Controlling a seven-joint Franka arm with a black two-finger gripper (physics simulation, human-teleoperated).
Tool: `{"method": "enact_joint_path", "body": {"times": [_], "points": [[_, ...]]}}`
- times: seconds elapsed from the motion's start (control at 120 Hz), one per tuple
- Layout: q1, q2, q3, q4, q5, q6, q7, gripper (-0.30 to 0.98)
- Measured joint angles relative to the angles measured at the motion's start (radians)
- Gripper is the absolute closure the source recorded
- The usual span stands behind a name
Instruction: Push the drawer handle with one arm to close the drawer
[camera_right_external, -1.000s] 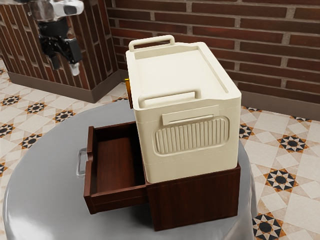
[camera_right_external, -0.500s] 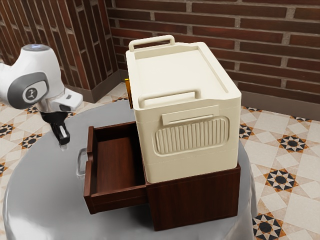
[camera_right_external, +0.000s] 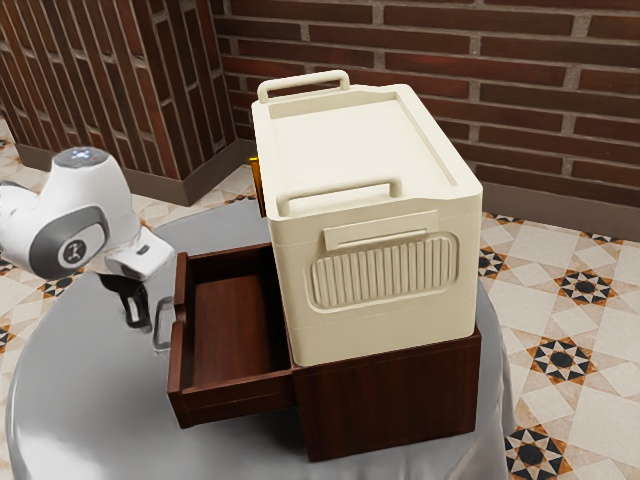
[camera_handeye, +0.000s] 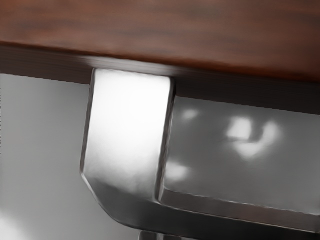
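Arm: white, leans in over the round grey table from the exterior view's left.
Gripper: black, lowered just beside the handle; whether spread or pressed together, cannot tell.
Handle: pale metal loop, mounted on the drawer's outer face.
Drawer: dark reddish wood, standing open.
Cabinet: matching wood, beneath a cream box with raised rails.

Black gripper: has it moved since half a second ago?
Yes: the gripper has moved down and toward the exterior view's right, nearer the unmoved silvery loop handle of the brown wooden drawer.
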Motion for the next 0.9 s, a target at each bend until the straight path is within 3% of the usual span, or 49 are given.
{"method": "enact_joint_path", "body": {"times": [0.3, 0.9], "points": [[-0.049, 0.017, -0.003, 0.005, -0.039, 0.035, 0.087, 0.78], [-0.104, 0.114, -0.078, 0.11, -0.214, 0.058, 0.172, 0.79]]}}
